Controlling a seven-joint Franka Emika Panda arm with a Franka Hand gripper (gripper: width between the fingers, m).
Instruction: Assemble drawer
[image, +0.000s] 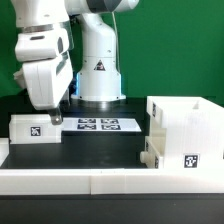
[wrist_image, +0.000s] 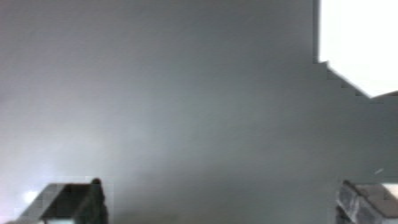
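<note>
The claw (wrist_image: 217, 205) gapes wide over bare bench (image: 110, 150), gripping nothing. Just beside it a tray (image: 33, 129) lies loose. The housing (image: 186, 130) stands well apart at the exterior view's right, with what may be the second tray (image: 152, 150) inside it. One tray looks slotted in, so I judge assembly already begun. The housing holds a tray low down; the insides of the trays are hidden.
</note>
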